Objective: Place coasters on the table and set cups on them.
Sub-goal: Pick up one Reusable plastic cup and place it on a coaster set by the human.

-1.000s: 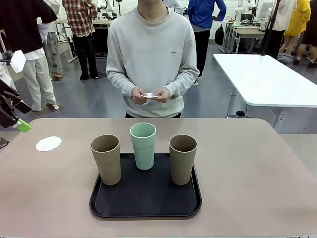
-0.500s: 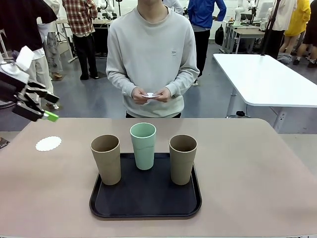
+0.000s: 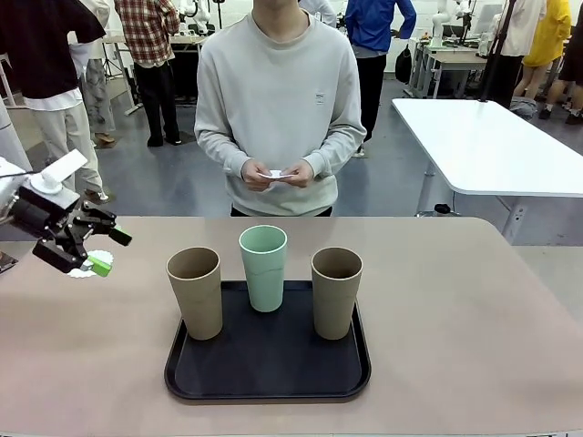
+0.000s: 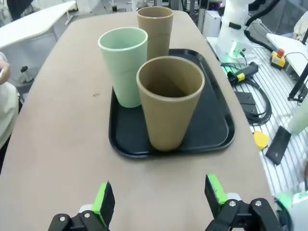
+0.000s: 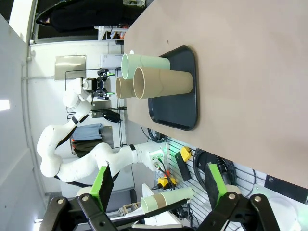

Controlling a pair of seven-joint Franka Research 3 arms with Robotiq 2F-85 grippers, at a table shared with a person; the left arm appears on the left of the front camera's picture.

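L gripper [image 3: 110, 252] spread wide above 1st coaster [image 3: 80, 274], R gripper [image 5: 158, 177] wide too; next likely: grasp left tan cup [image 3: 194, 291].

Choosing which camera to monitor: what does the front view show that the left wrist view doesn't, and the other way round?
Front: the person's hands holding something white, and a coaster on the table, partly hidden. Left wrist: cables beside the table. Both: the open left gripper and three cups on the black tray.

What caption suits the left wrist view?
Open left gripper faces a black tray holding a near tan cup, a mint green cup and a far tan cup.
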